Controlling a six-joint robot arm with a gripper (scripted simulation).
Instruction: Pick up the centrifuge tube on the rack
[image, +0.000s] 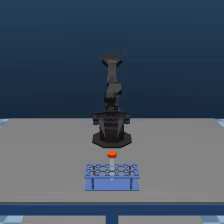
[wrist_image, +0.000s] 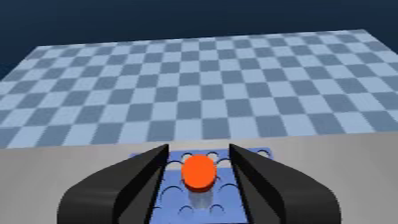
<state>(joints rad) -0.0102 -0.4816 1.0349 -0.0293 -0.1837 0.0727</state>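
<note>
Our fingers (wrist_image: 199, 165) sit apart, above and short of the centrifuge tube (wrist_image: 198, 172); its cap and upper body show clearly above the rack (image: 111, 177).

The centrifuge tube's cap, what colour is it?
Orange-red cap, clearest in the wrist view.

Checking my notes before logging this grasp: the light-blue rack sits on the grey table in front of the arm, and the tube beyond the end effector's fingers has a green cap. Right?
Not quite: the cap is orange-red, not green, as the wrist view shows beyond the end effector fingers. The light-blue rack does sit on the grey table in front of the arm.
</note>
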